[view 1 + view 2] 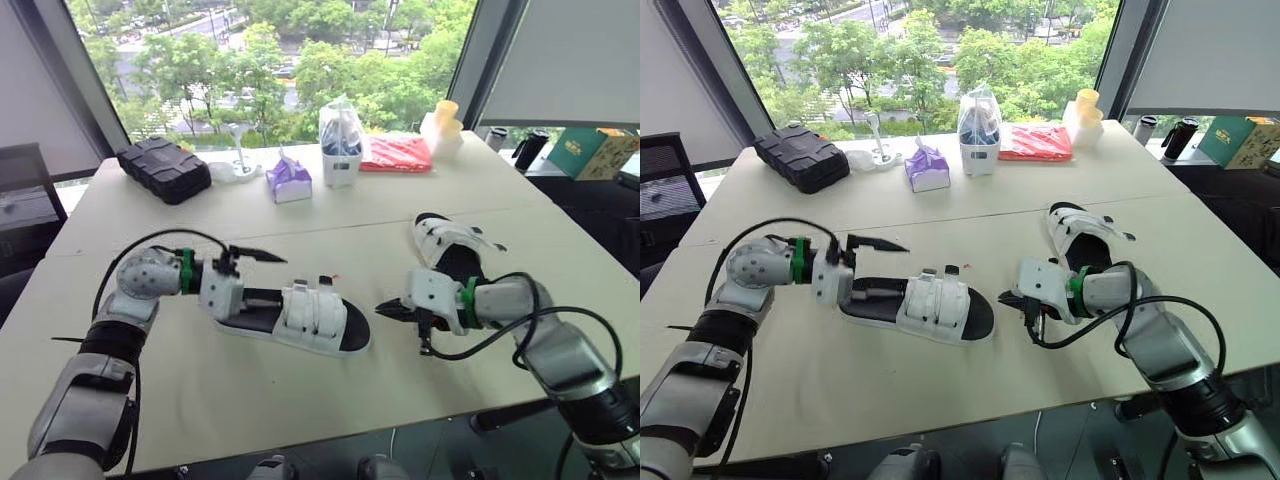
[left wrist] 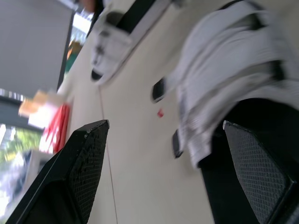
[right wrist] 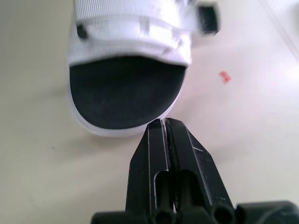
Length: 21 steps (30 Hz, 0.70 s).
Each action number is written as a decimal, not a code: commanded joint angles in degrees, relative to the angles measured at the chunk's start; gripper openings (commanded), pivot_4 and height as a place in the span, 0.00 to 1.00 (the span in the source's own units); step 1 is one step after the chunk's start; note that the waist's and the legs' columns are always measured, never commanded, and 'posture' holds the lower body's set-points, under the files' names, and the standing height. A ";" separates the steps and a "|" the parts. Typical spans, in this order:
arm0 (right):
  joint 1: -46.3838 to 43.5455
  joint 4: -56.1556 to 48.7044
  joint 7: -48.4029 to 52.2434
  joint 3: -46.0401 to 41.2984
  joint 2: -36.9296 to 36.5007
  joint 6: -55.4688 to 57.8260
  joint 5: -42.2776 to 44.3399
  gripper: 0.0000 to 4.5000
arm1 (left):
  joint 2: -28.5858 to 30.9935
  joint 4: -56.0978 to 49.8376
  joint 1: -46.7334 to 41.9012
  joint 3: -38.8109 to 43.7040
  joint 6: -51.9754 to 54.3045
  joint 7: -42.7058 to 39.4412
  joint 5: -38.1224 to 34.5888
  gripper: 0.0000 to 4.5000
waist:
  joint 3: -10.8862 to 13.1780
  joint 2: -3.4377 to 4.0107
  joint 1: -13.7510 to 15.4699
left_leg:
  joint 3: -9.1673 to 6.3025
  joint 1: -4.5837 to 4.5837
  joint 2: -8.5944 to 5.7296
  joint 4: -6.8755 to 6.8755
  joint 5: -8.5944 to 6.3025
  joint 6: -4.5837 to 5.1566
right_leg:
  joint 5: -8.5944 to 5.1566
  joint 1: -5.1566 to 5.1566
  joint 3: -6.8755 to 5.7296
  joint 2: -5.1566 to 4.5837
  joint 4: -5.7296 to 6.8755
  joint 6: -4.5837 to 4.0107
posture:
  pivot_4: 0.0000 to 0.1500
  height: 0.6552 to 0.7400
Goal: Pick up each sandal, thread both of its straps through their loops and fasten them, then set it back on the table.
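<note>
A white sandal with a black footbed (image 1: 300,318) lies flat in the middle of the table, its two white straps (image 2: 233,70) across its front half. My left gripper (image 1: 268,278) is open at its heel end, one finger over the heel footbed, the other raised above the table behind it. My right gripper (image 3: 163,122) is shut, empty, and points at the sandal's toe (image 3: 126,98) from a short gap away. The second sandal (image 1: 450,245) lies farther back on the right, behind my right arm.
Along the far edge stand a black case (image 1: 165,170), a purple tissue pack (image 1: 288,180), a clear bag of items (image 1: 340,135), a red packet (image 1: 397,153) and yellow cups (image 1: 445,125). A green box (image 1: 590,150) sits off to the right.
</note>
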 commanded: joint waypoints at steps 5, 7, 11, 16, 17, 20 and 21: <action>0.31 -6.40 -1.08 -7.01 -4.13 4.21 4.77 0.00 | -1.75 14.08 -6.11 -1.56 -20.80 9.51 11.49 0.90 | 0.06 -0.10 0.30 | 0.01 -0.01 -0.01 0.10 0.01 0.02 | 0.02 0.06 -0.08 0.03 0.00 0.02 | 1.00 1.00; -0.18 -7.49 -1.53 -7.92 -4.40 5.57 5.90 0.00 | -2.85 16.53 -7.03 -0.87 -22.71 13.27 15.35 0.90 | 0.06 -0.10 0.24 | 0.04 -0.01 -0.02 0.12 0.01 0.02 | 0.06 0.07 -0.10 0.06 0.00 0.12 | 1.00 1.00; -0.73 -9.06 -2.70 -8.46 -5.15 7.43 7.25 0.00 | -5.39 18.18 -7.76 1.80 -24.49 22.46 25.76 0.90 | 0.07 -0.12 0.06 | 0.11 -0.01 -0.02 0.13 -0.02 0.08 | 0.13 0.08 -0.10 0.19 0.00 0.24 | 1.00 1.00; -0.81 -10.38 -3.80 -8.48 -5.86 8.76 8.42 0.00 | -6.20 17.33 -8.26 1.62 -21.76 37.28 39.93 0.48 | 0.08 -0.13 0.09 | 0.11 0.00 0.01 0.14 -0.02 0.09 | 0.15 0.07 -0.10 0.28 0.07 0.27 | 1.00 1.00; -0.80 -10.57 -4.04 -8.47 -5.95 8.97 8.56 0.00 | -6.36 16.72 -8.60 1.14 -20.86 41.11 43.10 0.36 | 0.08 -0.13 0.12 | 0.12 0.00 0.01 0.16 -0.02 0.09 | 0.15 0.07 -0.10 0.28 0.09 0.28 | 1.00 1.00; -0.64 -10.98 -4.67 -8.38 -6.26 9.40 8.86 0.00 | -6.38 15.20 -9.77 -1.15 -18.18 52.51 51.29 0.01 | 0.07 -0.14 0.29 | 0.11 0.01 0.01 0.24 -0.01 0.09 | 0.17 0.11 -0.10 0.30 0.13 0.31 | 1.00 1.00; -0.42 -11.24 -4.98 -8.38 -6.35 9.69 8.87 0.00 | -6.60 14.70 -10.26 -2.08 -17.01 56.53 53.70 0.00 | 0.07 -0.14 0.35 | 0.11 0.03 0.01 0.27 -0.01 0.09 | 0.18 0.15 -0.10 0.30 0.13 0.32 | 1.00 1.00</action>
